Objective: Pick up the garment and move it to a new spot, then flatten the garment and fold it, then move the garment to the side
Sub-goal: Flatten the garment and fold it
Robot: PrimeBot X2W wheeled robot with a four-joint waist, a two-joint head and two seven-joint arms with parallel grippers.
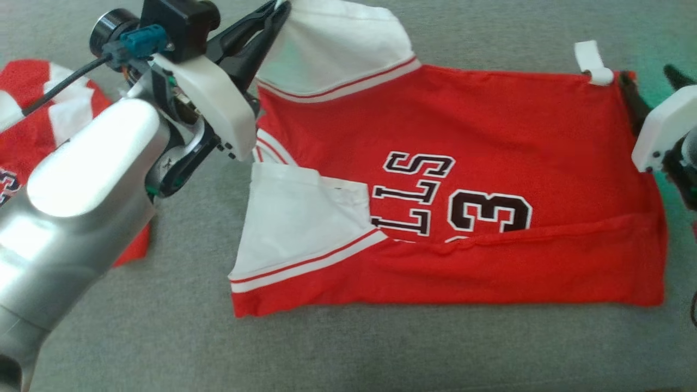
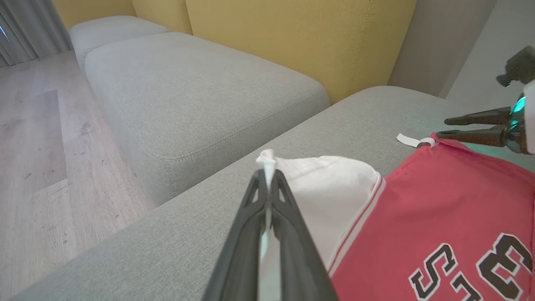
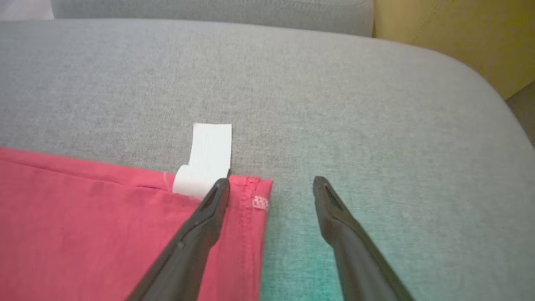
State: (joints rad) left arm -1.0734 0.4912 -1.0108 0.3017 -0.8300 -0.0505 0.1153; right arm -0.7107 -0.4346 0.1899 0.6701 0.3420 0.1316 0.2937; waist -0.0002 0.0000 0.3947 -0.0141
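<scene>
Left pincer (image 2: 267, 173) clenched on the sleeve tip, right pincer (image 3: 272, 184) spread wide at the hem corner.

The red garment (image 1: 463, 163) lies flat on the grey sofa seat (image 1: 163, 326), its long axis running from the robot's left to its right: white sleeves to the left, hem to the right. Its near side is already doubled over part of the lettering. The left pincer grips the far white sleeve (image 1: 337, 49). The right pincer straddles the far hem corner (image 3: 255, 196) beside the white tag (image 3: 207, 154), one finger on the red cloth and the other on bare cushion, grasping nothing. Each arm is nearest its own end of the far edge, so the coming fold likely needs the right pincer to close first. A second red-and-white garment (image 1: 32, 109) lies well apart to the left. Behind the seat are a yellow backrest (image 2: 292, 42) and a wooden floor (image 2: 42, 146).
</scene>
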